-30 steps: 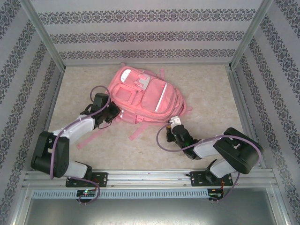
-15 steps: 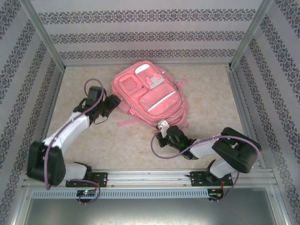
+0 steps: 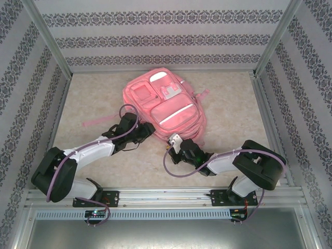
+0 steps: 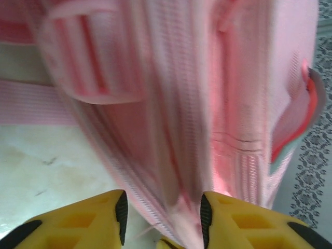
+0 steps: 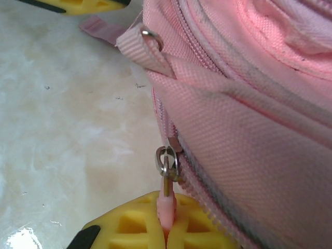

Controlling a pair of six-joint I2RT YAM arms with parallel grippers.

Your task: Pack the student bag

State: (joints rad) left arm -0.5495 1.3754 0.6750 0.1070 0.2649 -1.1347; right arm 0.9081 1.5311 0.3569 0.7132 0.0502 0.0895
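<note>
Student bag [image 3: 166, 106] lies flat on the tabletop [image 3: 93, 98] and this looks like the unzipping step: right pincer [image 5: 167, 220] clamped on the pink zipper pull [image 5: 166, 206], left pincer [image 4: 162, 212] straddling a fold of the bag's side (can't tell if it's biting), so next up is probably a steady pull along the zipper.

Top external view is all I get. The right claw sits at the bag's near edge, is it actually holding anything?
Observer: Yes, the right claw is shut on the pink zipper pull of the student bag.
Operator: And the left claw?
Observer: The left claw is open; bag fabric passes between its fingers, clear of one pad.
Operator: Anything by the pull?
Observer: A webbing loop with a small metal ring lies just beyond it.
</note>
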